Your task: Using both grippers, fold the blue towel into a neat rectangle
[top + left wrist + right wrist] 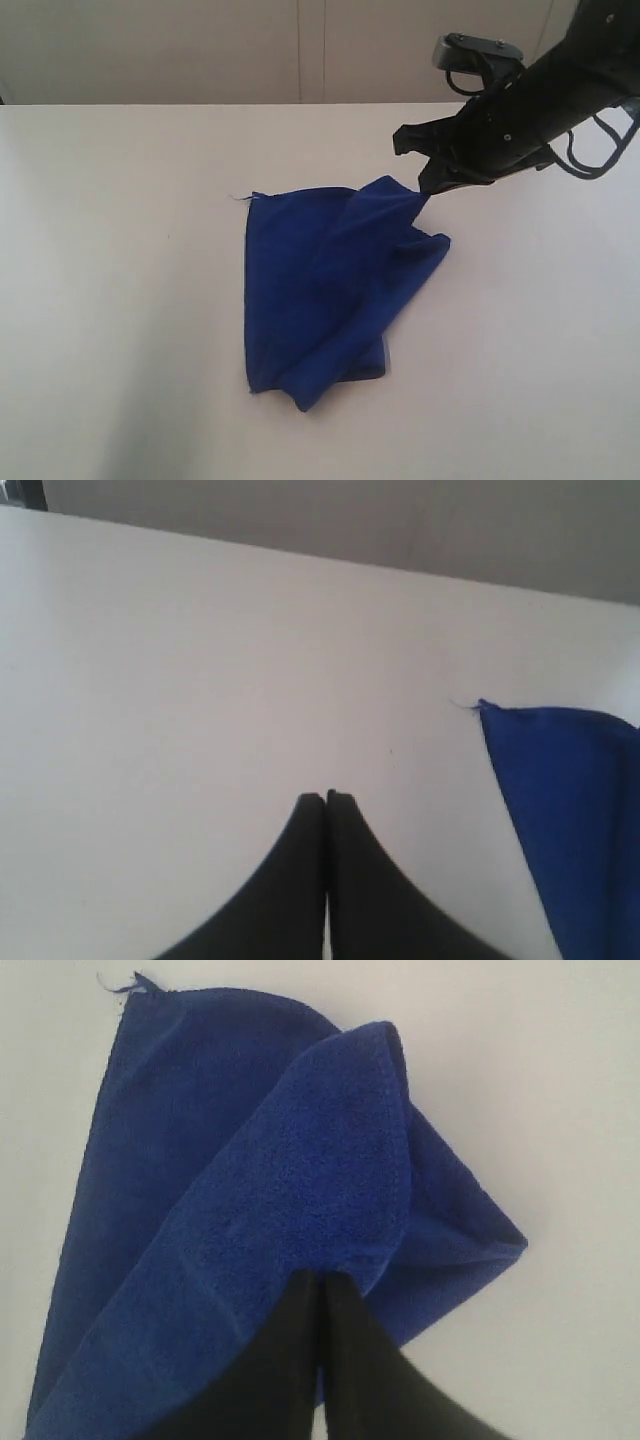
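Blue towel [320, 290] rumpled and part-folded on the desk [120, 300], one corner lifted and pinched in the closed right gripper [428, 190]. At the towel's other far corner, a loose thread [240, 197]. Well away from that corner, left gripper [326, 798] closed on nothing, visible only from its own wrist. Cut off at the frame edge: the right arm [590, 70].

A plain white table [120, 300] fills most of the view. Behind it stands a pale beige wall [150, 50] with thin vertical seams.
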Available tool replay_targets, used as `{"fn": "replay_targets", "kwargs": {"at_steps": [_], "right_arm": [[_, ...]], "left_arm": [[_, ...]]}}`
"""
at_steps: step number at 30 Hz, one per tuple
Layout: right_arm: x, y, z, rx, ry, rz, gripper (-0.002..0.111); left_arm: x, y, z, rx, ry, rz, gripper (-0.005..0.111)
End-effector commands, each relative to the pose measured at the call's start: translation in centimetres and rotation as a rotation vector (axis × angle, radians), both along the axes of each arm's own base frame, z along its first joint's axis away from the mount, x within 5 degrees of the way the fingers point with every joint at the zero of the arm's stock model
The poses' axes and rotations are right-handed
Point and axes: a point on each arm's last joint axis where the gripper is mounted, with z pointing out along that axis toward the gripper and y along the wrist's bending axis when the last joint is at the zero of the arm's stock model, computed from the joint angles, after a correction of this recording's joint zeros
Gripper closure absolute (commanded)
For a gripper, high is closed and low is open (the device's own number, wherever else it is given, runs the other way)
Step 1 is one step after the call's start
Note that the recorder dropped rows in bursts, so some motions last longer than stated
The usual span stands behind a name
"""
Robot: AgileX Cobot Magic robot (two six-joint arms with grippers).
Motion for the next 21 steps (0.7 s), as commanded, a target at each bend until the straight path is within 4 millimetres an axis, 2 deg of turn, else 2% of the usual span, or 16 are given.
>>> {"fn": "replay_targets", "kwargs": {"at_steps": [1, 2, 3, 5, 6, 8, 12, 16, 19, 21], "right_arm": [[-0.4, 0.1, 0.4, -0.010, 0.016, 0.022, 0.108], [-0.4, 0.1, 0.4, -0.011, 0.017, 0.023, 0.108], [-0.4, 0.1, 0.4, -0.011, 0.017, 0.023, 0.108], [-0.4, 0.1, 0.4, -0.011, 0.017, 0.023, 0.108], [-0.4, 0.1, 0.4, -0.011, 0.019, 0.024, 0.108], [-0.4, 0.1, 0.4, -0.011, 0.021, 0.025, 0.108], [-0.5, 0.1, 0.1, -0.012, 0.044, 0.033, 0.108], [-0.5, 0.1, 0.1, -0.010, 0.046, 0.027, 0.108], [-0.5, 0.1, 0.1, -0.008, 0.048, 0.022, 0.108], [-0.5, 0.1, 0.1, -0.006, 0.046, 0.016, 0.108]], "left_arm": [[2.9, -0.3, 1.5, 0.041, 0.155, -0.062, 0.107], [5.1, -0.4, 1.4, 0.071, 0.243, -0.091, 0.107], [6.4, -0.4, 1.0, 0.084, 0.301, -0.112, 0.107], [8.3, -0.7, 0.2, 0.091, 0.378, -0.166, 0.107], [10.1, -1.2, -0.7, 0.090, 0.441, -0.237, 0.107], [11.8, -1.6, -1.6, 0.074, 0.480, -0.291, 0.107], [16.9, -2.5, -3.6, 0.007, 0.534, -0.383, 0.107], [21.8, -3.5, -5.0, -0.092, 0.506, -0.448, 0.107], [25.2, -4.8, -7.2, -0.073, 0.504, -0.442, 0.107], [26.4, -5.9, -7.9, -0.067, 0.517, -0.470, 0.107]]}}
